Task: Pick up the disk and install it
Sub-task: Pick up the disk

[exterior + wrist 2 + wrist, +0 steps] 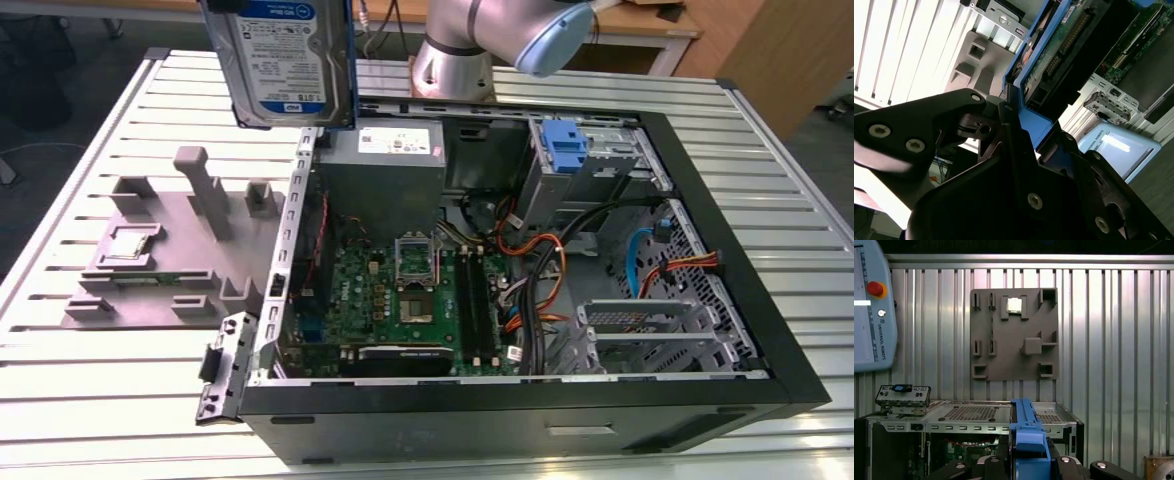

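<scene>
The disk (283, 60) hangs upright high above the table, over the open computer case's back corner on the exterior view's left, with its white-and-blue label facing the camera. In the second wrist view its circuit-board underside (1064, 55) and blue rail (1026, 120) run away from the black gripper (1029, 132), whose jaws are clamped on the rail. The first wrist view looks straight down: the blue rail (1026, 435) stands edge-on between the fingers of the gripper (1026, 465), above the case's edge.
The open computer case (747, 300) lies on a slatted metal table (107, 380), showing its motherboard (400, 290), power supply (387, 160), a drive bay with a blue bracket (567, 150) and loose cables. A grey parts fixture (160, 250) lies beside it. The arm's base (461, 50) stands behind.
</scene>
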### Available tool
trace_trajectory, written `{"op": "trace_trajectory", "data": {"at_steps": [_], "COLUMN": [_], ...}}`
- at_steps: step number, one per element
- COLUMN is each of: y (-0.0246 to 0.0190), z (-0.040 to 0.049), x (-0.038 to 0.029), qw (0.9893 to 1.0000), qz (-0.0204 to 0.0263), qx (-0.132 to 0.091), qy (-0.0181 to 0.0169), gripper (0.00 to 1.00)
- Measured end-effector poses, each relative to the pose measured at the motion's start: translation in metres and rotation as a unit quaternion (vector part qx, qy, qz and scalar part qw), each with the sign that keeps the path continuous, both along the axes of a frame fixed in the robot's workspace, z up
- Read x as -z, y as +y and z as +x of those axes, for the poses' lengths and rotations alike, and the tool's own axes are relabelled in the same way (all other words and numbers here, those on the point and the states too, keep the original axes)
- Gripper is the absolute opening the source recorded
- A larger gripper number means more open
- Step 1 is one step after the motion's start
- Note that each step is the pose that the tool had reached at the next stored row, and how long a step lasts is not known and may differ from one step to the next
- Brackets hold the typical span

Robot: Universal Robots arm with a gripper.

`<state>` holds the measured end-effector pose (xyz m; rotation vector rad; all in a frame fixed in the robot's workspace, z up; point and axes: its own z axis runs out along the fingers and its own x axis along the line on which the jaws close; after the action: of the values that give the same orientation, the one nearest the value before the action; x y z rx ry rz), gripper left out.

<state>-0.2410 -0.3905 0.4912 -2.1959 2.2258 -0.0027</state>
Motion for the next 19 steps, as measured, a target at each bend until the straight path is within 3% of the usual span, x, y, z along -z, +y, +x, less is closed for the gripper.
{"op": "trace_trajectory", "data": {"at_steps": [19], "y": [0.0000], "z": [0.0239], "x": [0.0000], "qw": [1.0000], "qz": [0.0000], "qx": [0.000], "qy": [0.0000], "gripper": [0.37]}}
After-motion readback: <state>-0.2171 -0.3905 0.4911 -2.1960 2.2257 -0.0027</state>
